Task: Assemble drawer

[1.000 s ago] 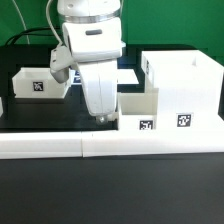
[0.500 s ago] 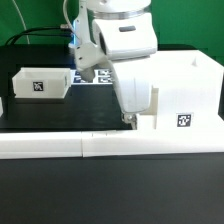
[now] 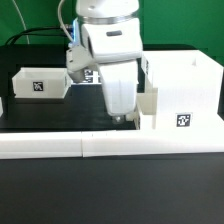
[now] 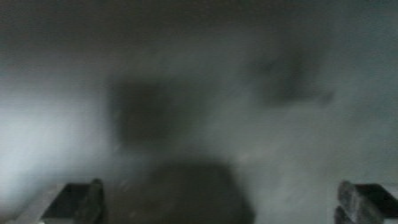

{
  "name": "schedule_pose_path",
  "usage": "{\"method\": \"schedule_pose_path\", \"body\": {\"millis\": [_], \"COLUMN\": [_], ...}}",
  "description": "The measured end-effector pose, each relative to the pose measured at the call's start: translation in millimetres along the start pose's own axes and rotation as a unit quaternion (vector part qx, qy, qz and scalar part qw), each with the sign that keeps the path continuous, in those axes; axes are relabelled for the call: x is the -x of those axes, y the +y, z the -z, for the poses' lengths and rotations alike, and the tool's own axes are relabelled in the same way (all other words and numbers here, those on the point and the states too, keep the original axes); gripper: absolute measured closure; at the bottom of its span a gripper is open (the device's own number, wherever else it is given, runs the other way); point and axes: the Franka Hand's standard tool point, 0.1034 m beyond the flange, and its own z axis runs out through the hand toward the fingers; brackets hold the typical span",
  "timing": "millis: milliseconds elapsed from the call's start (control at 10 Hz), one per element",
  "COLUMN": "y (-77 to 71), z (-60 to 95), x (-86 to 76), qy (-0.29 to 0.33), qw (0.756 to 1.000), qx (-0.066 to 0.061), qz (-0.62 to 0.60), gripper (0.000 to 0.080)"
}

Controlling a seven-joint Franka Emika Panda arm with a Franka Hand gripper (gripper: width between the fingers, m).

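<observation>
The white robot arm's two-finger gripper (image 3: 124, 119) swung toward the exterior view's right, then eased back a little, and now hangs low just beside the small open-topped white plastic tray (image 3: 149, 106). That tray has slid toward the large cube-like white plastic housing (image 3: 185, 85), so only a short stub of it sticks out (its black-and-white tag, plain a second ago, no longer shows).

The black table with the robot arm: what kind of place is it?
Probably a robot lab test bench: a white robot arm, a white plastic drawer housing with a black-and-white square tag, and long low white bars.
</observation>
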Motion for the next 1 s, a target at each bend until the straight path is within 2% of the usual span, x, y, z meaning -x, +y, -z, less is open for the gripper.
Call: {"method": "schedule_pose_path", "body": {"millis": [400, 500, 700, 1000], "y": [-17.4, -17.8, -13.7, -7.6], "z": [-7.5, -8.3, -8.9, -3.3], "x": [3.9, 0.5, -16.6, -27.5], "qy": [0.001, 0.002, 0.004, 0.003], "qw": [1.000, 1.000, 1.000, 1.000], "qx": [-0.009, -0.010, -0.012, -0.014], "qz": [-0.010, -0.014, -0.020, -0.022], "gripper": [0.0151, 0.0151, 0.0151, 0.0151]}}
